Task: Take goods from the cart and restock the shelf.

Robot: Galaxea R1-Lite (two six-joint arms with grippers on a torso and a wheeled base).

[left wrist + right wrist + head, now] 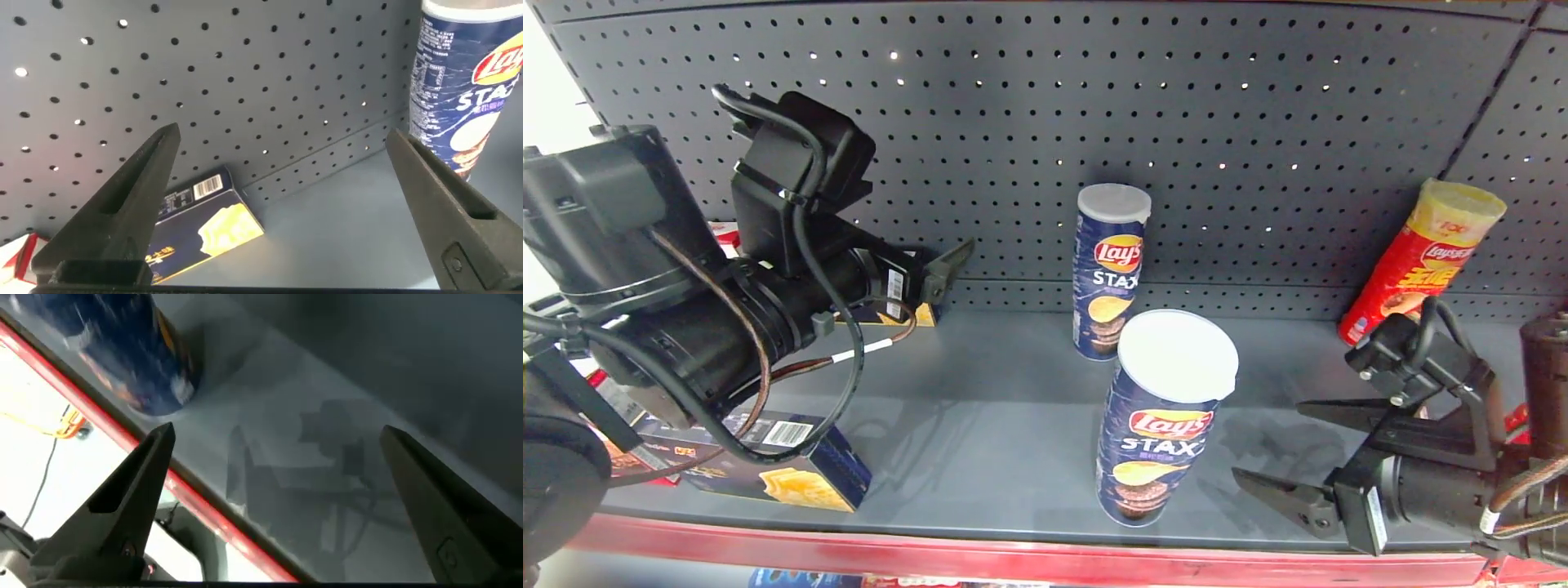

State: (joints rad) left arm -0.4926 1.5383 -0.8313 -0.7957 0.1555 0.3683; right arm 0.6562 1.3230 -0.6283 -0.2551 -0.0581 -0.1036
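Across the grey shelf (980, 425) with its red front lip, backed by a dark pegboard panel (1176, 106), both arms hang over the deck with nothing in their grasp. On the left side the left gripper (282, 139) points toward the back panel, jaws spread wide and empty, above a dark blue box with yellow print (204, 220) lying flat at the foot of the panel. On the right, low near the front lip, the right gripper (1270, 441) is likewise spread wide and empty, just beside the front blue chip can (1160, 425) but apart from it. That can stands upright near the front edge; a second blue chip can (1109, 273) stands upright behind it, close to the panel. A red chip can (1417, 261) stands upright near the panel at the far right. Another dark blue box (792, 469) lies flat at the front left.
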